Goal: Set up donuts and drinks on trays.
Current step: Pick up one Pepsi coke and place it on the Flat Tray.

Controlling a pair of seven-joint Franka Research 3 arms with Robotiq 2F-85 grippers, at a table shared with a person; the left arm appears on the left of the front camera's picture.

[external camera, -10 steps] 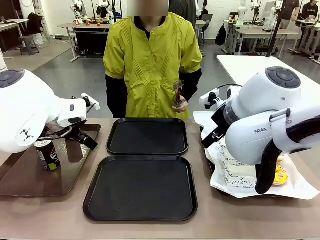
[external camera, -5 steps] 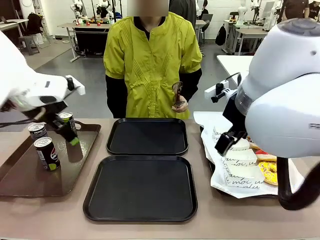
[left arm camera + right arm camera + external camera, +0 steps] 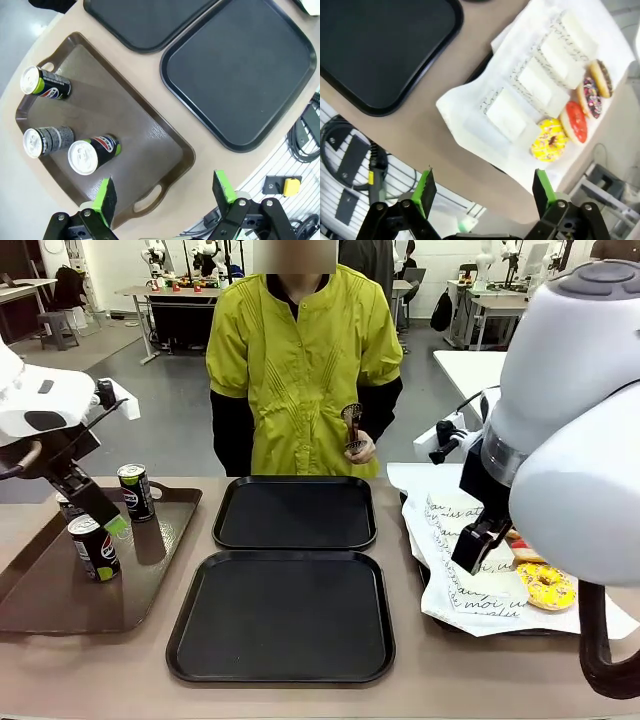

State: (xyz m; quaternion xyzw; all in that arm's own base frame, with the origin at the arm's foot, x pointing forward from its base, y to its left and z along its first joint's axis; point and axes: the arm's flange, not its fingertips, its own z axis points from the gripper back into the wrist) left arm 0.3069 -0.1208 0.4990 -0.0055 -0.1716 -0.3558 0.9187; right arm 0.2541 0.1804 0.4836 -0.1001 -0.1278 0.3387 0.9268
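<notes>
**Front view with both wrist views: arms poised over the supplies, serving trays unfilled**

We take the near black tray [image 3: 282,615] as our landmark. Directly beyond it lies the far black tray [image 3: 295,512]. Both are bare, so we judge the set-up not yet begun.

To the landmark's left, the brown tray [image 3: 135,125] carries three upright cans [image 3: 92,152]. We judge that standing them upright leaves each body free for a gripper to close around. The left gripper [image 3: 165,191] hangs above that brown tray, jaws spread wide and holding nothing.

To the landmark's right, the paper-lined tray [image 3: 465,117] holds the donuts [image 3: 549,141] in a row. Each sits at the mouth of a white sleeve [image 3: 507,115], which we judge offers a clean edge to pinch. The right gripper [image 3: 483,190] hovers above this tray, likewise released and empty.

A person [image 3: 300,360] stands beyond the landmark, across the table.
</notes>
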